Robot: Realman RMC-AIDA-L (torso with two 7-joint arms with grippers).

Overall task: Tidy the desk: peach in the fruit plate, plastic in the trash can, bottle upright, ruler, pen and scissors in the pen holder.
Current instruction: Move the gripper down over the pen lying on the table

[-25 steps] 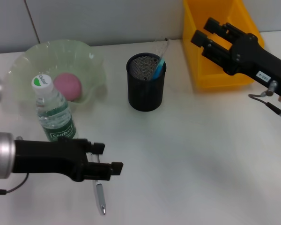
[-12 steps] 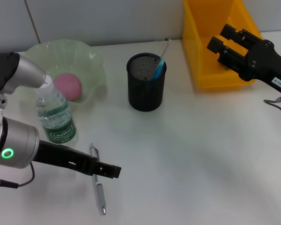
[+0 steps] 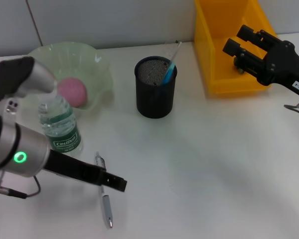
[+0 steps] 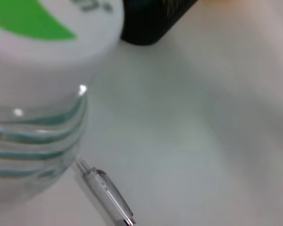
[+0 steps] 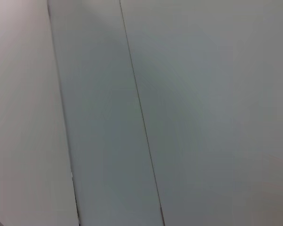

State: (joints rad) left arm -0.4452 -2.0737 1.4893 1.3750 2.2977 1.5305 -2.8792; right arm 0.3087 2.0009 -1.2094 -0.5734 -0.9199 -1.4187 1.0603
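Note:
The pen lies flat on the desk, near its front. My left gripper hangs just over the pen's upper half. The bottle stands upright beside it, and its cap and the pen fill the left wrist view. The peach rests in the fruit plate. The ruler and the blue scissors stick out of the pen holder. My right gripper is open above the trash can. No plastic waste shows.
A grey wall runs behind the desk, and the right wrist view shows only that wall. The trash can stands at the back right corner. The pen holder sits mid-desk between the fruit plate and the trash can.
My left arm has swung round and lowered its gripper onto the line of the pen. The right gripper has drawn back to the right over the trash can.

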